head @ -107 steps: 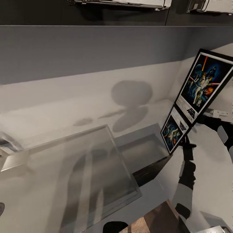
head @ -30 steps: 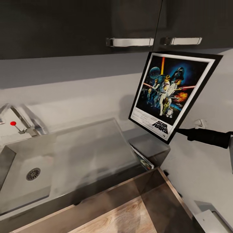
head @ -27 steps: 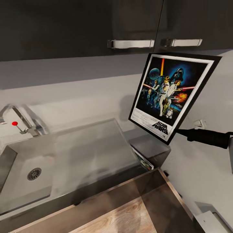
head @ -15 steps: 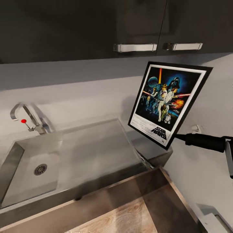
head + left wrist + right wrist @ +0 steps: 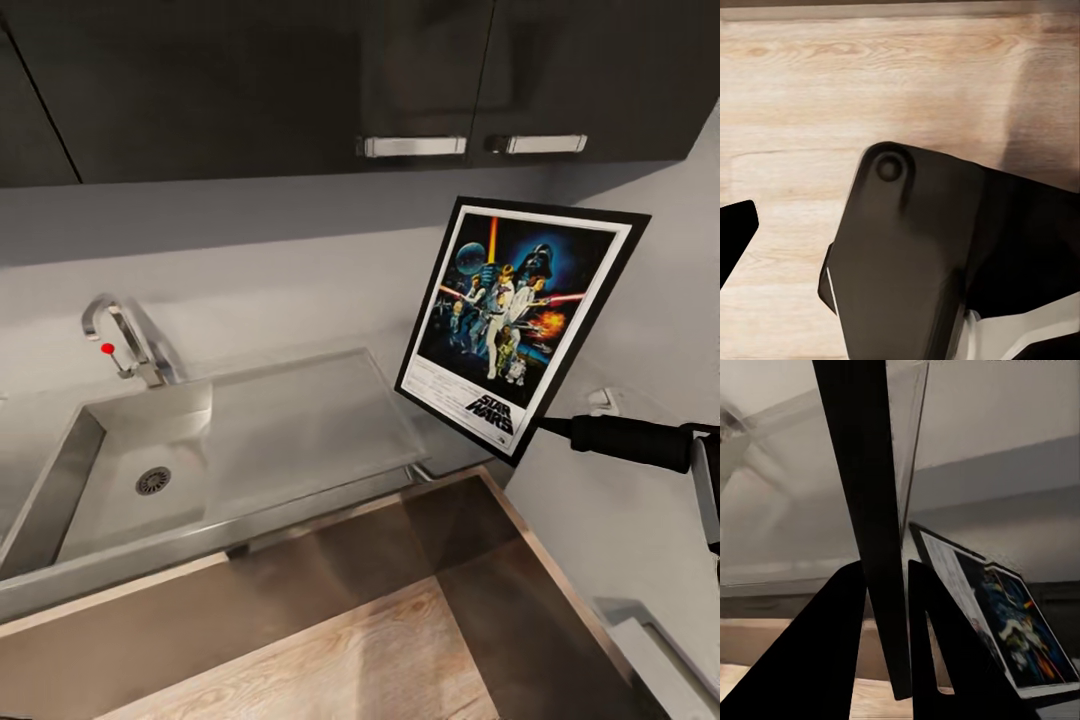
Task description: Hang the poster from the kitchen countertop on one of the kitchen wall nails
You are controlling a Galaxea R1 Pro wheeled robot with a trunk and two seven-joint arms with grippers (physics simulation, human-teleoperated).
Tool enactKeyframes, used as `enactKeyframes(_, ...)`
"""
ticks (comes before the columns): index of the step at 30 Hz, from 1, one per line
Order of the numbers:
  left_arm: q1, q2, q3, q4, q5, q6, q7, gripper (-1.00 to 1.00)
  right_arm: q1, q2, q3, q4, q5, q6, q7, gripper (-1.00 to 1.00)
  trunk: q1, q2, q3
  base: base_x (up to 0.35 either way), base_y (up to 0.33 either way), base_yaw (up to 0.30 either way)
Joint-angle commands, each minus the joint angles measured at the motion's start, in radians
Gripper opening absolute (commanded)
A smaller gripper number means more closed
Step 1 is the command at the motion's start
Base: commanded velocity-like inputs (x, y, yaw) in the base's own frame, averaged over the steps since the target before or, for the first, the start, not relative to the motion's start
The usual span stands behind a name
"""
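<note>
The framed Star Wars poster (image 5: 520, 325) with its thin black frame and white border is up in the air, tilted so its top leans to the right, held clear above the right end of the light grey kitchen countertop (image 5: 330, 440) — it touches neither the slab nor the pale grey wall (image 5: 250, 270) behind it. The right arm's black gripper (image 5: 548, 426) reaches in from the right edge and pinches the poster at its lower right corner; in the right wrist view its two dark fingers (image 5: 832, 652) are clamped on the black frame edge (image 5: 874, 532), one on each side, and a reflection of the poster's picture (image 5: 1009, 630) shows in a glossy surface past them.

To the left of the poster the stainless steel sink (image 5: 120, 480) with its round drain (image 5: 153, 481) is set into the countertop, and a curved metal faucet (image 5: 120, 335) with a small red knob (image 5: 107, 348) stands behind it. Glossy black upper cabinets (image 5: 250, 80) with silver bar handles (image 5: 415, 146) hang above. Light wooden floor (image 5: 330, 660) lies below the countertop's front edge.

The left wrist view looks down on that wooden floor (image 5: 832, 97) and a dark, rounded part of the robot (image 5: 907, 255); a black fingertip (image 5: 735, 232) shows at the edge, but I cannot tell whether the left gripper is spread or closed.
</note>
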Motion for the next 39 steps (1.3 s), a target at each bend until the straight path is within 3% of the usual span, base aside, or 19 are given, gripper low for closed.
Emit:
enactKeyframes(1,0.0,-0.001,0.005,-0.001,0.003,0.0,-0.01,1.0,-0.001,0.0,-0.001,-0.002,0.003,0.008,0.008,-1.0,0.0,-0.001,0.0,-0.075,0.0,0.0)
enactKeyframes(12,0.0,-0.001,0.01,-0.001,0.003,0.0,-0.009,1.0,0.032,-0.002,0.001,-0.04,0.003,0.007,0.008,-1.0,0.0,-0.001,0.018,-0.039,0.0,0.0)
enactKeyframes(22,0.0,-0.001,0.008,-0.001,0.003,-0.001,-0.009,1.0,0.033,-0.002,0.004,-0.04,0.002,0.008,0.008,-1.0,0.0,-0.001,0.034,-0.303,0.0,0.0)
enactKeyframes(28,0.0,-0.001,0.008,-0.001,0.003,-0.002,-0.009,1.0,0.033,-0.003,0.008,-0.016,0.001,0.008,0.082,-1.0,0.0,-0.001,0.044,-0.338,0.001,0.0)
enactKeyframes(31,0.0,-0.001,0.012,-0.002,0.004,-0.003,-0.01,1.0,0.033,-0.002,0.033,-0.012,0.002,0.008,0.099,-1.0,0.0,-0.001,0.049,-0.268,0.083,0.0)
enactKeyframes(32,0.0,-0.001,0.011,-0.003,0.004,-0.001,-0.009,1.0,0.033,-0.003,0.099,-0.019,0.0,0.008,0.123,-1.0,0.0,-0.001,0.051,-0.092,0.038,0.0)
enactKeyframes(35,0.0,-0.001,0.01,-0.004,0.005,0.0,-0.009,1.0,0.033,-0.003,0.135,-0.025,-0.001,0.008,0.154,-1.0,0.0,-0.001,0.056,-0.057,0.023,0.0)
enactKeyframes(39,0.0,-0.001,0.009,-0.004,0.006,0.0,-0.009,1.0,0.033,-0.004,0.152,-0.044,-0.001,0.008,0.19,-1.0,0.0,-0.001,0.063,-0.021,0.008,0.0)
